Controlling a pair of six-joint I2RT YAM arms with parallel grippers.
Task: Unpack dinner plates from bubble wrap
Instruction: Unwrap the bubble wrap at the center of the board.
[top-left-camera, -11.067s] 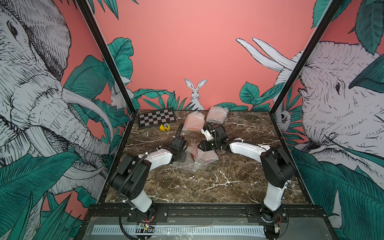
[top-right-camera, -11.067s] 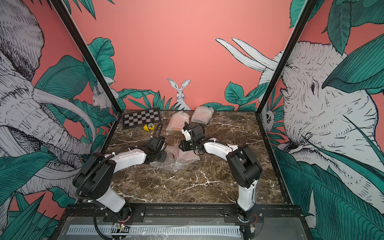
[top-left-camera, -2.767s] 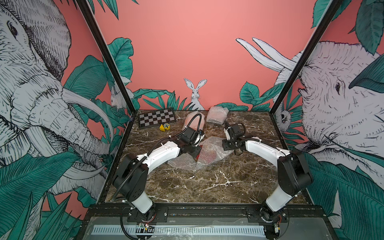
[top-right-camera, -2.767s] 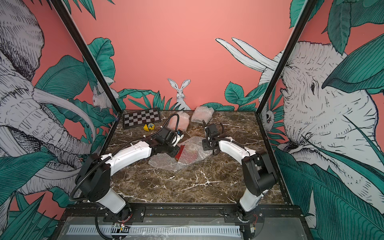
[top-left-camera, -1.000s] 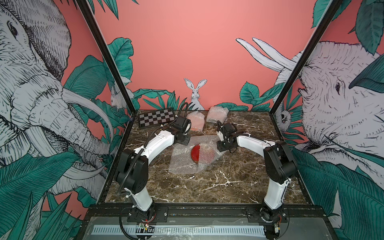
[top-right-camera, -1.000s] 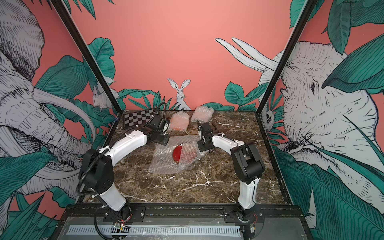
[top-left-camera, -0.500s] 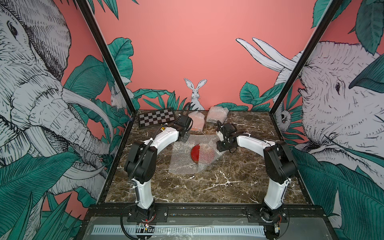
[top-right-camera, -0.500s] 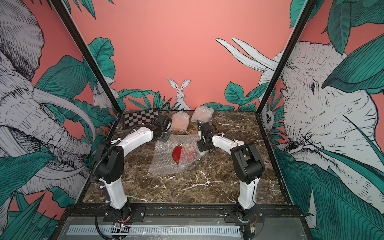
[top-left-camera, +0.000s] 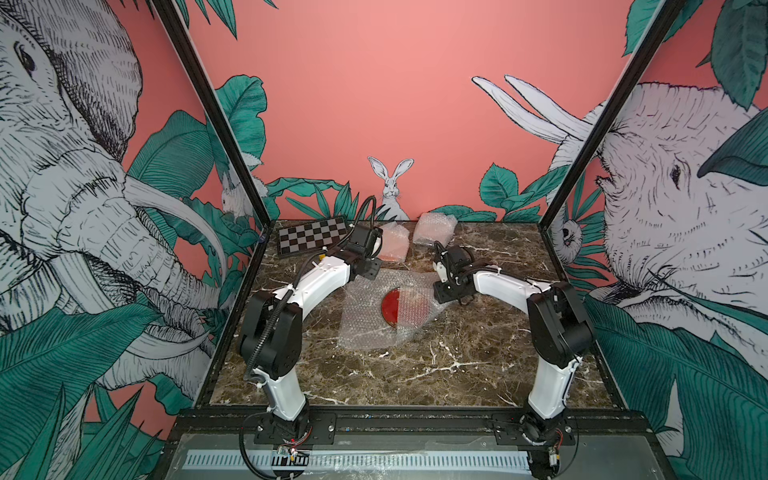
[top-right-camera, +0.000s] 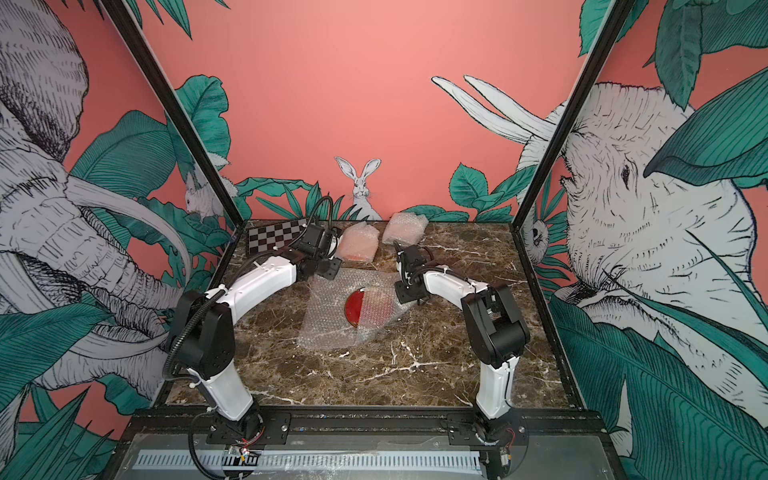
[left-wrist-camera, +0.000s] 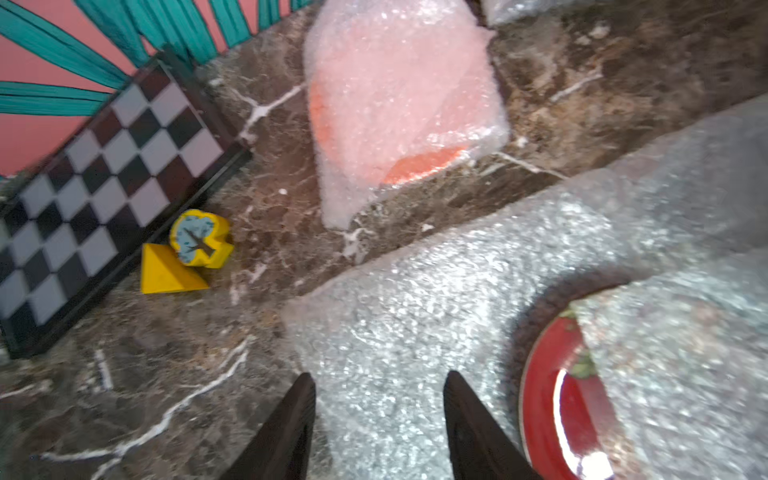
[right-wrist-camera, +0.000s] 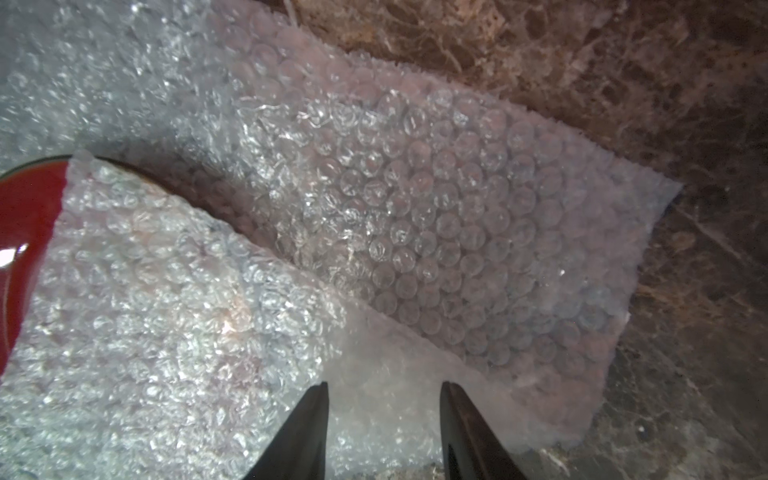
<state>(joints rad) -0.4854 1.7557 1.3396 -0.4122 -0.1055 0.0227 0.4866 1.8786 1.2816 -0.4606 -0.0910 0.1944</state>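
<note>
Both top views look down from high at the front edge across the whole surface toward the back wall, while each wrist camera sits close over the bubble wrap, aimed steeply down, and all four catch the dark red plate.

A brown veined marble tabletop is being enclosed by coral-pink walls, which are being decorated with printed elephants, a white rabbit and teal leaves.
</note>
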